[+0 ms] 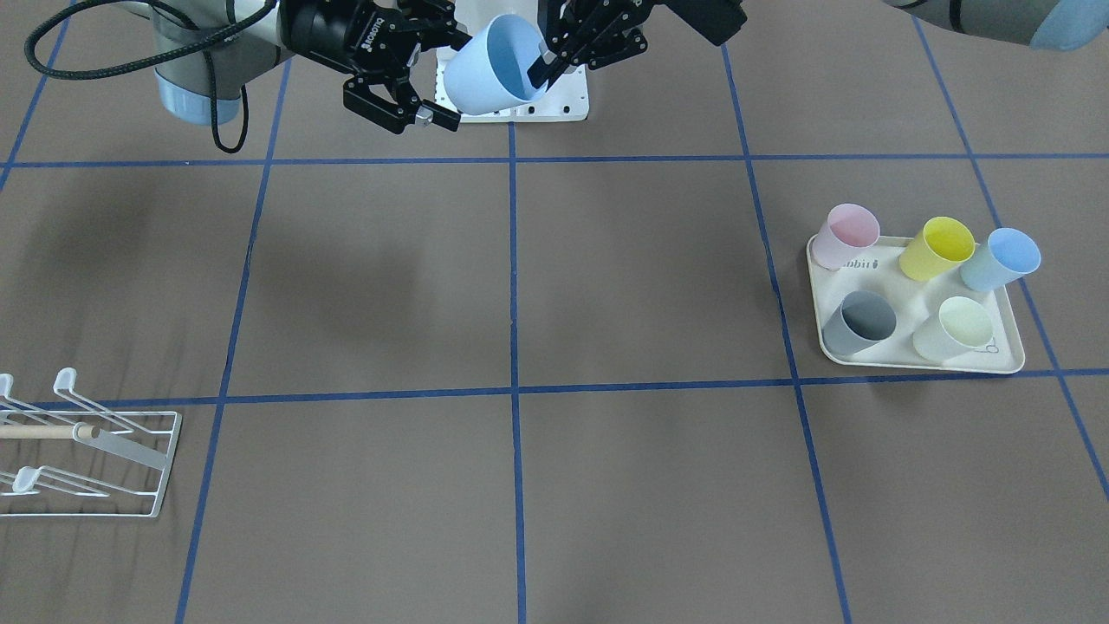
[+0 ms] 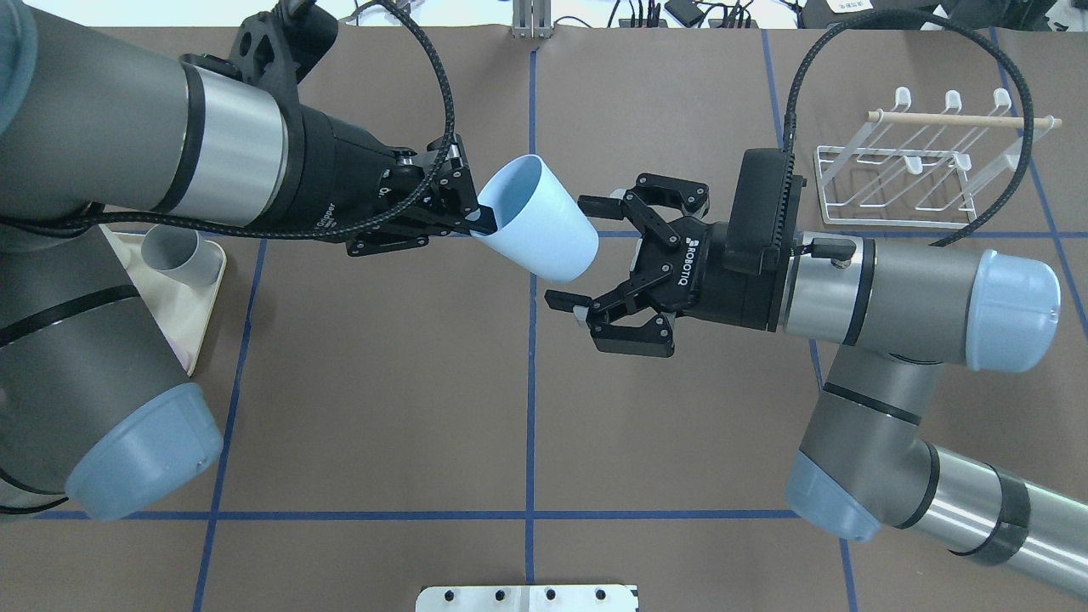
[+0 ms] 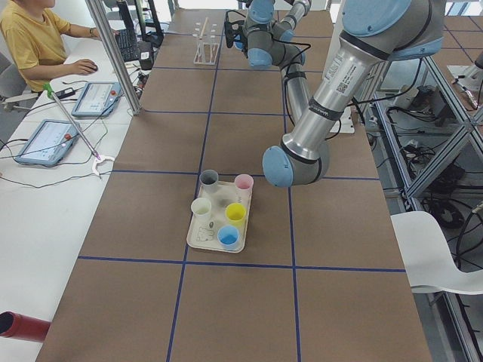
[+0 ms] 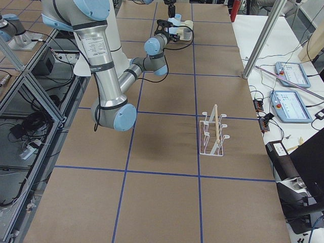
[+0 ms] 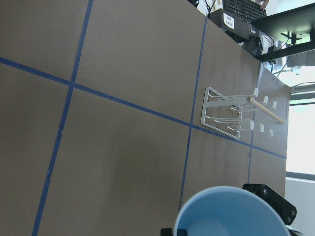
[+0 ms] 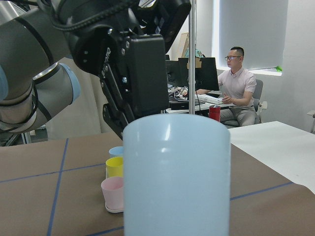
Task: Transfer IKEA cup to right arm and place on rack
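A light blue cup hangs in the air over the table's robot side, tilted. My left gripper is shut on its rim, one finger inside the mouth. My right gripper is open, and its fingers stand on either side of the cup's base without closing on it. The front-facing view shows the same: the cup, the left gripper and the right gripper. The cup fills the lower middle of the right wrist view. The white wire rack with a wooden rod stands empty on the right; it also shows in the front-facing view.
A cream tray on the left side holds pink, yellow, blue, grey and pale green cups. A white mounting plate lies at the robot's edge. Operators sit at desks beyond the table.
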Robot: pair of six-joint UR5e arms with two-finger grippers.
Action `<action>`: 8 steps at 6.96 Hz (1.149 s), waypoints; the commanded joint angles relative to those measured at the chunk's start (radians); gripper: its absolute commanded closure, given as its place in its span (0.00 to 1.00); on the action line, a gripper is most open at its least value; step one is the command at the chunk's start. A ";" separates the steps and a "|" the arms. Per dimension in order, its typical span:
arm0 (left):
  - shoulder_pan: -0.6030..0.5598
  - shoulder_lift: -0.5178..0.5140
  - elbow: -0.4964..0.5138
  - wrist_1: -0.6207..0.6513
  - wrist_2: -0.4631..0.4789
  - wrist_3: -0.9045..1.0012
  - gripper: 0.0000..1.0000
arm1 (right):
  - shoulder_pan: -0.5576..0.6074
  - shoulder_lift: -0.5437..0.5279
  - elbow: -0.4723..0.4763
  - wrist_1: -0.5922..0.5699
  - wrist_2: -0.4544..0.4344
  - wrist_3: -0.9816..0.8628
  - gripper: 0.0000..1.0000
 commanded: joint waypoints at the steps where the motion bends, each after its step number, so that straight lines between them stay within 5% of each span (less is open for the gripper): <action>1: 0.014 -0.005 0.007 0.000 0.023 0.000 1.00 | -0.002 0.006 0.000 0.000 0.000 0.000 0.05; 6: 0.015 -0.013 0.009 0.000 0.023 -0.001 1.00 | -0.003 0.005 0.000 0.000 0.000 0.000 0.10; 8: 0.015 -0.014 0.009 0.000 0.023 -0.001 1.00 | -0.008 0.005 0.000 0.000 0.002 0.055 0.51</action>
